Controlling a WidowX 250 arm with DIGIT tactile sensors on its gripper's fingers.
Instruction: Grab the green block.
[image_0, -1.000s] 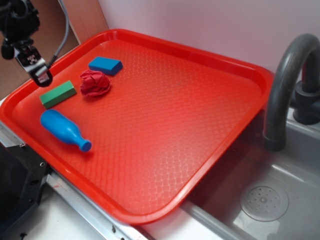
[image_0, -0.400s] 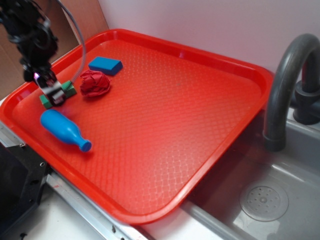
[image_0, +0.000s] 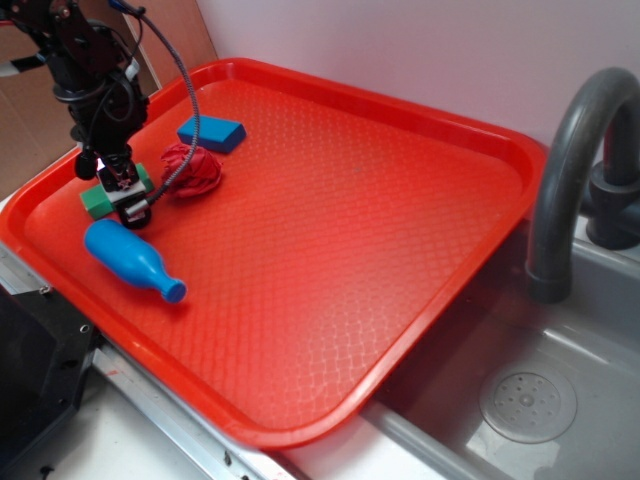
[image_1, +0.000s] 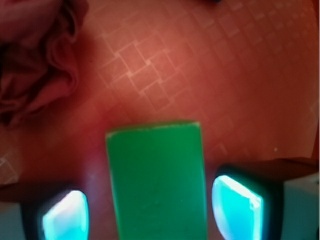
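The green block (image_0: 97, 201) lies flat near the left edge of the red tray (image_0: 330, 95), mostly covered by my gripper (image_0: 124, 194), which has come down over it. In the wrist view the green block (image_1: 156, 180) sits between the two fingertips of my gripper (image_1: 150, 212). The left fingertip (image_1: 64, 216) and the right fingertip (image_1: 235, 206) each stand a small gap away from the block's long sides. The jaws are open and straddle the block without touching it.
A crumpled red cloth (image_0: 192, 167) lies just right of the block and also shows in the wrist view's red cloth (image_1: 35, 65). A blue block (image_0: 211, 131) is behind it, a blue bottle-shaped toy (image_0: 128, 257) in front. A grey faucet (image_0: 570, 150) and sink (image_0: 528, 402) are at the right.
My gripper has travelled from above the tray's left rim down and rightward, and now sits low over the green block with a finger on each side. The objects have not moved.
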